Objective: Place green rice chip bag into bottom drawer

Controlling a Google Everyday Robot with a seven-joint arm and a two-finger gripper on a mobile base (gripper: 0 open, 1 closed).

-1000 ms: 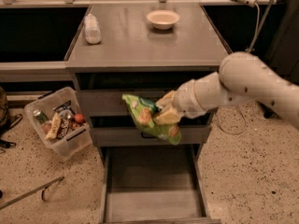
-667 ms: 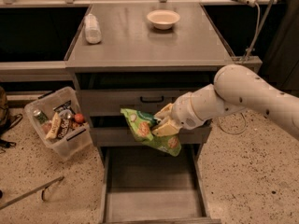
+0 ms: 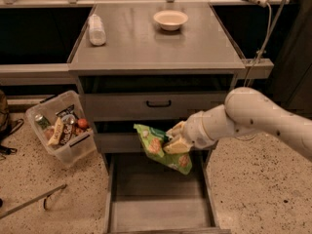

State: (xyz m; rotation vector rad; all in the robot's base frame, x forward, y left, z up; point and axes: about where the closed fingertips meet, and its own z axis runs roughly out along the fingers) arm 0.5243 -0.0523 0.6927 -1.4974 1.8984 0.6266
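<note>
**A:** How do the fingers (image 3: 178,145) stand?

**B:** They are closed tight on the green rice chip bag (image 3: 153,143). They pinch its right-hand part. From there the bag spreads toward 9 o'clock and droops toward 5 o'clock.

**A:** And the gripper (image 3: 175,141) itself?

**B:** It is in front of the lower drawer front (image 3: 117,141), above the rear of the pulled-out bottom drawer (image 3: 161,201). The arm (image 3: 253,118) reaches in from 3 o'clock.

**A:** Has anything changed from a moment ago?

**B:** Yes. The gripper and bag have come down. Before, they were level with the gap under the handled drawer front (image 3: 158,103). Now the bag's low corner hangs over the back of the drawer floor. The grip looks the same.

**A:** What about edges?

**B:** The bag hangs between the drawer's two low side walls, nearer the right one. The wrist crosses above that wall. I cannot tell whether the bag touches the floor. Open floor runs from the bag toward 6 o'clock, up to the front lip.

**A:** And farther out?

**B:** On the table (image 3: 156,50), a white bowl (image 3: 170,19) sits at 12 o'clock. A bottle (image 3: 96,29) lies at 11 o'clock. Both are well apart from the arm. A clear bin (image 3: 73,152) of snacks stands on the ground at 9 o'clock, just beside the cabinet.
</note>
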